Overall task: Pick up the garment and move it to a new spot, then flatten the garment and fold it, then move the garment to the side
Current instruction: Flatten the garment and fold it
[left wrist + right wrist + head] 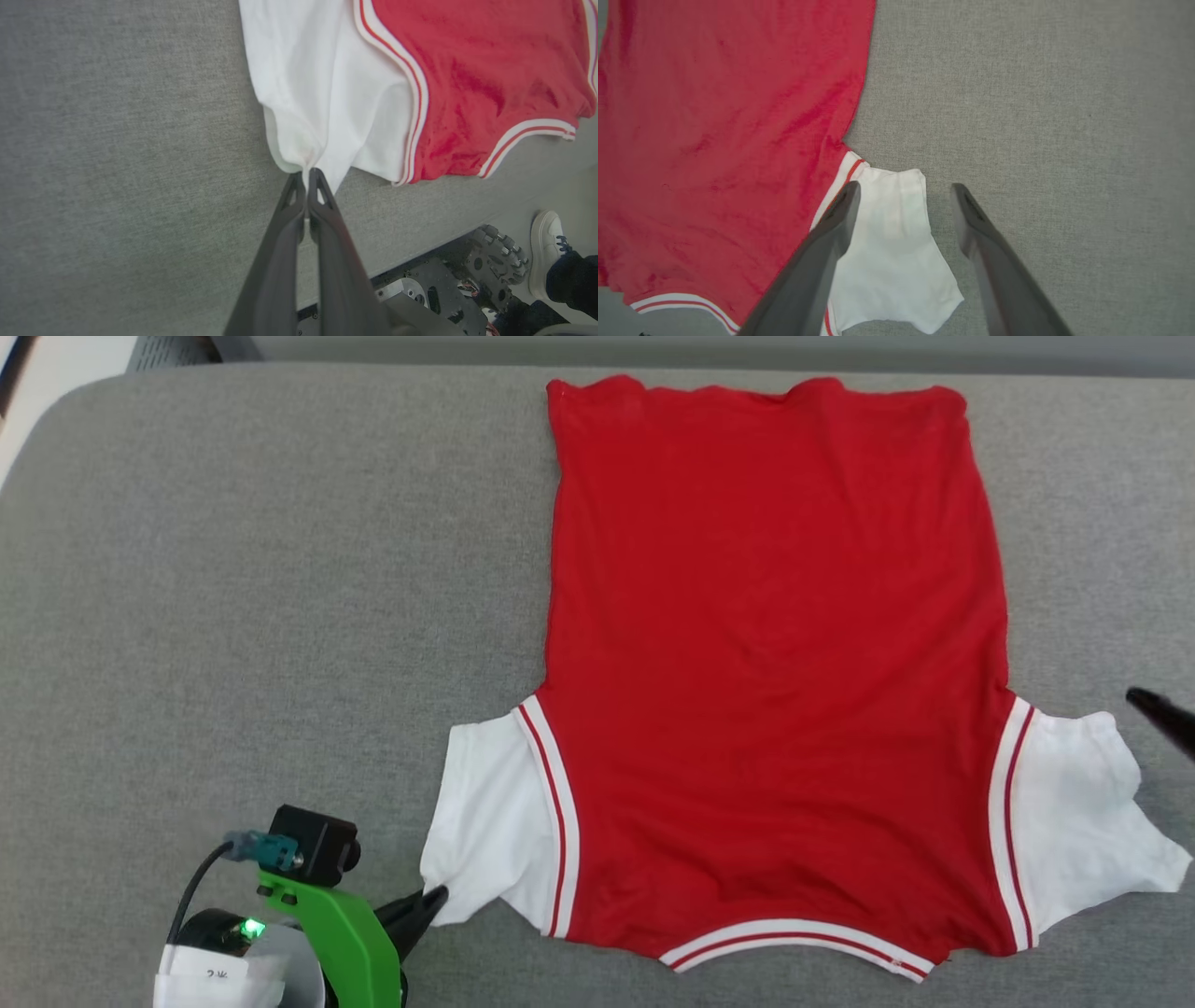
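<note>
Head view: a big gray pad [233,569] holds the red garment [775,663], spread flat right of the middle. At the bottom left the left gripper [431,899] pinches a white sleeve [485,803]; the right gripper [906,189] gapes wide by the other sleeve [892,233].

The garment [775,663] is plain red with white sleeves. White bands with a thin red stripe trim the sleeve seams and neckline, near the dark grey left fingers [280,261] and right fingers [994,266]. The counter [280,569] is flecked grey. Behind the left fingers sits a bright green bracket [341,933].
</note>
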Robot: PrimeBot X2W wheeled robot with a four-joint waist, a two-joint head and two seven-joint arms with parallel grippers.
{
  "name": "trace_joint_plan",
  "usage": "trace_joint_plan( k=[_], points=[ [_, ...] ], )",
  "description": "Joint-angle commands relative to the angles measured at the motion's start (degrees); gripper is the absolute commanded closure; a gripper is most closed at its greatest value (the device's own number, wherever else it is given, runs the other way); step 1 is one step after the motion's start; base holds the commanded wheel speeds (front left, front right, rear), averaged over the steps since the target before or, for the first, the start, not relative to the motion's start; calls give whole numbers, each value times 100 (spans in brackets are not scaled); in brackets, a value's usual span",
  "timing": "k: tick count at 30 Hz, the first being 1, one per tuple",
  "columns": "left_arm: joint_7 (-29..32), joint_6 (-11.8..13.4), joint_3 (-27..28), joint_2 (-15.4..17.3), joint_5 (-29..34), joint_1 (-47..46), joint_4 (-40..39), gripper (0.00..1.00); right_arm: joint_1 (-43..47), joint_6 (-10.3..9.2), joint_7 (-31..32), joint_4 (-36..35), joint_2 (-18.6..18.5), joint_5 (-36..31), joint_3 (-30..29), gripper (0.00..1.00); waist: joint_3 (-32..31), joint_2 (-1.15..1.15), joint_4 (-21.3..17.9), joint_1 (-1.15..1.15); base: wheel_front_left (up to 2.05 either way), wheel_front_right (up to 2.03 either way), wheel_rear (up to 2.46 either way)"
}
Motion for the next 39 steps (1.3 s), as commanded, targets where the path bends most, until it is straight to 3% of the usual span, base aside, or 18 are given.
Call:
trace_joint_plan(
  k=[1, 8, 14, 29, 39],
  points=[
    [67, 76, -17, 85, 95, -115, -121, 100, -348, -5, 241, -53, -20, 25, 37, 0, 660, 0, 344, 1, 0, 0, 0],
    [225, 212, -136, 54, 352, -364, -648, 100, -2096, -5, 1480, 197, -112, -205, 81, 0, 1433, 0, 811, 1, 0, 0, 0],
    [163, 148, -270, -51, 622, -609, -923, 100, -3563, -5, 1912, 878, -333, -622, 270, 0, 1932, 0, 1188, 1, 0, 0, 0],
    [-60, -45, -510, -474, 743, -912, -1075, 100, -5560, -5, 1783, 2563, -821, -1498, 632, 0, 2573, 0, 1808, 1, 0, 0, 0],
    [-195, -109, -538, -591, 817, -1070, -895, 100, -5841, -5, 1496, 3253, -809, -1606, 996, 0, 2696, 0, 1955, 1, 0, 0, 0]
  ],
)
